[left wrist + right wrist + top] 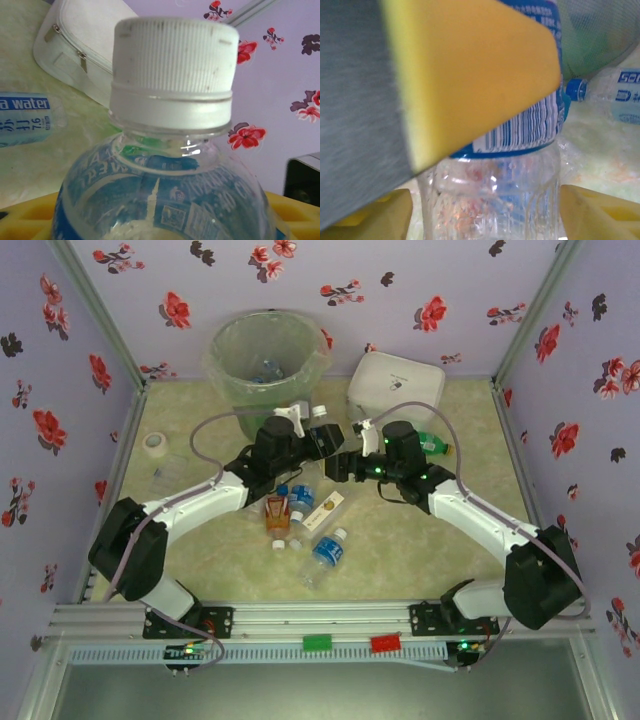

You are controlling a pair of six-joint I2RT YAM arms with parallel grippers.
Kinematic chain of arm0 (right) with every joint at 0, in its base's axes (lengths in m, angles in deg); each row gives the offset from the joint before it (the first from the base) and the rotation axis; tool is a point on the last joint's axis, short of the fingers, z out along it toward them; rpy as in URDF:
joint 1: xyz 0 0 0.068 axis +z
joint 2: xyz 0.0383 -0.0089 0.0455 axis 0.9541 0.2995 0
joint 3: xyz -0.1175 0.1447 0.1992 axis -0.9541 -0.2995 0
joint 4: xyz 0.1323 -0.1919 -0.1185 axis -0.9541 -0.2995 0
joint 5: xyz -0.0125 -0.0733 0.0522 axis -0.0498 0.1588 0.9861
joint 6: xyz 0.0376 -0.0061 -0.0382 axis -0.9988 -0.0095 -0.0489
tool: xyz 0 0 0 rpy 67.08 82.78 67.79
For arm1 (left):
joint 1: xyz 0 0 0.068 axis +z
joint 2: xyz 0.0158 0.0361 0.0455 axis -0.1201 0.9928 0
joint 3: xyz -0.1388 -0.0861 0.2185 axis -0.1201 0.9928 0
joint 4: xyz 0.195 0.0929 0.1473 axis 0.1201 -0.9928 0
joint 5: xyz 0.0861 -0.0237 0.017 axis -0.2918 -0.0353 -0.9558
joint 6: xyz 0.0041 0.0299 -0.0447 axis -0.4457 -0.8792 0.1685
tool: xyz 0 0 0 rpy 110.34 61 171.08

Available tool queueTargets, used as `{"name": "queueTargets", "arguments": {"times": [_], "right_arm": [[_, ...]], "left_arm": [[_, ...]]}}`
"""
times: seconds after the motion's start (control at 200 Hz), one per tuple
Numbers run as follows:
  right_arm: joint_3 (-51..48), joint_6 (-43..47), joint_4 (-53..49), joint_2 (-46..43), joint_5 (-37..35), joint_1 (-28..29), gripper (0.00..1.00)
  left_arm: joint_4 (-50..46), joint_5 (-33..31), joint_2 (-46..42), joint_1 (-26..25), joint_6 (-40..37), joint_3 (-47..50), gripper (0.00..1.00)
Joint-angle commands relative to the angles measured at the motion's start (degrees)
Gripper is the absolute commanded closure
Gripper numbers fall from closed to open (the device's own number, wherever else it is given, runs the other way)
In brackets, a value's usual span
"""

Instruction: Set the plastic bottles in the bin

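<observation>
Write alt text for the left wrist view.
Close-up of a clear plastic bottle with a white ribbed cap and blue label, between yellow finger pads. Behind lie a white zippered box and another blue-labelled bottle, before a floral wall.

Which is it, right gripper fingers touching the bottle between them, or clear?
Cannot tell. Right wrist view: the bottle stands between the right gripper's fingers, its sides right at their edges; neither gap nor contact shows plainly.

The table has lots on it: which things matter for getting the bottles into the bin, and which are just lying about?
Part of the job:
bin
white-capped clear bottle
blue-label bottle
amber bottle
green bottle
clear bottle with a white label

Just lying about:
white lidded box
tape roll
</observation>
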Motion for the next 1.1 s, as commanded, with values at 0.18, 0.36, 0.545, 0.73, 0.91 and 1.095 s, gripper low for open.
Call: {"name": "queueTargets", "arguments": {"times": [0.18, 0.36, 0.545, 0.73, 0.91, 1.095], "right_arm": [[-1.2, -3.0, 2.27, -3.56, -2.41, -1.02, 0.0], [-1.24, -3.77, -2.2, -5.31, -10.17, -2.92, 0.0], [-1.34, -6.82, -8.08, -5.14, -21.85, -5.26, 0.0], [-3.16, -9.53, -8.44, -5.3, -21.26, -9.2, 0.0], [-2.57, -9.49, -15.01, -5.84, -25.74, -10.99, 0.0], [-3.97, -9.44, -15.81, -6.76, -26.24, -11.51, 0.0]], "left_arm": [[-6.01, -3.26, -4.19, 4.84, -8.5, -3.93, 0.49], [-10.56, -2.91, -5.53, 8.12, -14.66, -10.61, 0.5], [-10.83, -1.01, -4.43, 12.78, -18.9, -18.72, 0.5], [-16.34, -0.06, 0.52, 18.17, -26.0, -31.41, 0.5], [-19.66, -1.64, 6.16, 22.11, -31.53, -38.63, 0.49], [-24.99, -3.81, 13.92, 23.79, -36.5, -47.13, 0.5]]}}
